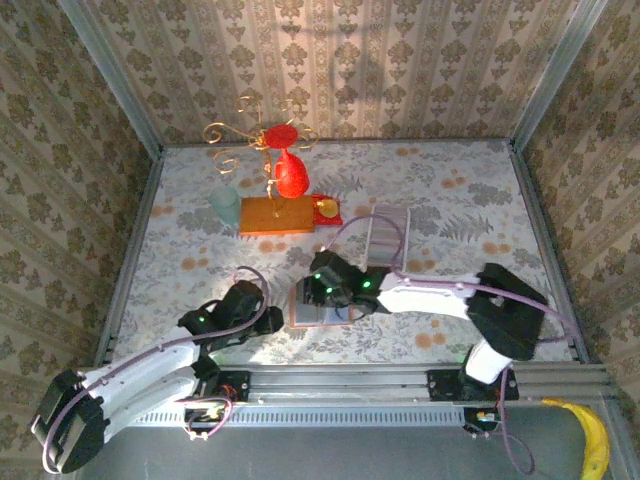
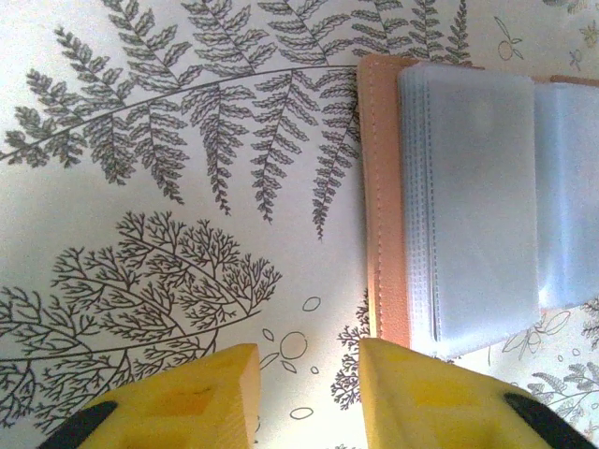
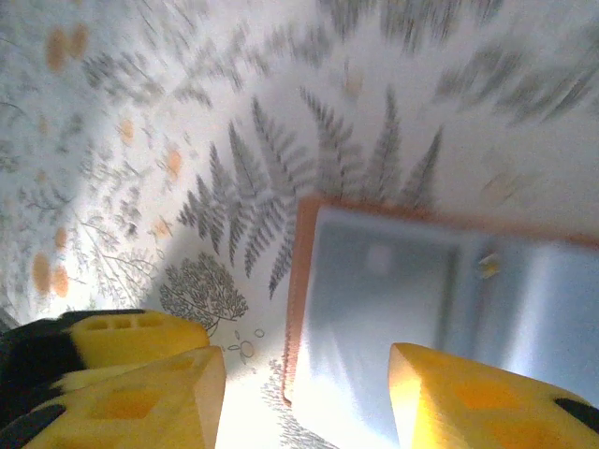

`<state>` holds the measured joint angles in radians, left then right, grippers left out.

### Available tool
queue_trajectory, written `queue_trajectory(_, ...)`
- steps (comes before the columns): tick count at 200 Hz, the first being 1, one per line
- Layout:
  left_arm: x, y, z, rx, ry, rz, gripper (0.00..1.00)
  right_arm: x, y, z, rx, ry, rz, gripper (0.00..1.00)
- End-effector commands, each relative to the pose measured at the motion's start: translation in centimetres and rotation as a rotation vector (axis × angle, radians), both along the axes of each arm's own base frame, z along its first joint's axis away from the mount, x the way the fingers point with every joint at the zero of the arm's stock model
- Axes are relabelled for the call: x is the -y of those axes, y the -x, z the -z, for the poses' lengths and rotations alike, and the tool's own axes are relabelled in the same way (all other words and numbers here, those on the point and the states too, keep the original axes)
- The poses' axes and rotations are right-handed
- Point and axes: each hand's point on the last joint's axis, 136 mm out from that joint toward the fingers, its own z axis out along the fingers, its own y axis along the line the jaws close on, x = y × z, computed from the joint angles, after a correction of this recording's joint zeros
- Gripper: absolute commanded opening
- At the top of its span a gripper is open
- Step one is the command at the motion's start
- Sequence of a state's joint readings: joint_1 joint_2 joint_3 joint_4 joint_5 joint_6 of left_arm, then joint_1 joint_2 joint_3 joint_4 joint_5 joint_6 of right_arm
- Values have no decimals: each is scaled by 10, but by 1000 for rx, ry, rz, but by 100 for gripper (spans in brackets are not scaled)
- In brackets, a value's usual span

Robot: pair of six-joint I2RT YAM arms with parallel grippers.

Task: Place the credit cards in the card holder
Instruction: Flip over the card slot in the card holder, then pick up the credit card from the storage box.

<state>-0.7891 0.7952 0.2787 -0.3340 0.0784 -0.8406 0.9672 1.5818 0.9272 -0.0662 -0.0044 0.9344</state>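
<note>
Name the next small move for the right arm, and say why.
Probably lift the right gripper toward the long pale tray behind, where the thin pale credit cards seem to lie. Its jaws stand apart with nothing between them, above the open tan leather card holder; the left gripper, also empty, sits beside the holder's left edge.

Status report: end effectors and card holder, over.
Left end effector open, empty, beside tan-brown leather card holder. Right end effector open, above it. Holder lies open. Nothing obstructing.
</note>
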Motion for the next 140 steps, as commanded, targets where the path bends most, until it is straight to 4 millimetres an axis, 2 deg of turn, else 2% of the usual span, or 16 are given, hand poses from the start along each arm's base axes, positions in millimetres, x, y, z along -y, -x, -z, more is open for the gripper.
queue_trajectory(1, 10, -13, -17, 28, 19, 3, 40, 45, -15, -54, 229, 78, -123, 51)
queue_trajectory(11, 14, -16, -20, 33, 20, 11, 45, 63, -17, -74, 351, 120, -201, 51)
queue_trajectory(24, 19, -22, -21, 38, 16, 20, 50, 82, -11, -90, 541, 220, -362, 52)
queue_trajectory(39, 26, -27, -21, 43, 11, 37, 55, 101, 2, -91, 758, 419, -598, 52)
queue_trajectory(46, 28, -29, -21, 43, 9, 42, 57, 113, 2, -91, 843, 526, -667, 53)
queue_trajectory(55, 32, -32, -20, 43, 7, 48, 60, 128, 1, -87, 917, 650, -755, 72)
queue_trajectory(63, 35, -34, -19, 40, 6, 56, 61, 141, 0, -80, 935, 728, -833, 86)
queue_trajectory(71, 38, -36, -18, 36, 5, 62, 62, 154, -1, -73, 924, 787, -901, 90)
queue_trajectory(89, 43, -38, -17, 24, 0, 73, 63, 182, -14, -55, 835, 899, -985, 89)
queue_trajectory(105, 46, -38, -14, 14, -1, 90, 63, 199, -21, -35, 753, 970, -1081, 86)
queue_trajectory(123, 47, -36, -14, 7, -5, 103, 64, 205, -29, -18, 729, 1018, -1155, 83)
queue_trajectory(140, 45, -34, -11, 0, -11, 112, 64, 201, -43, -16, 760, 1020, -1136, 79)
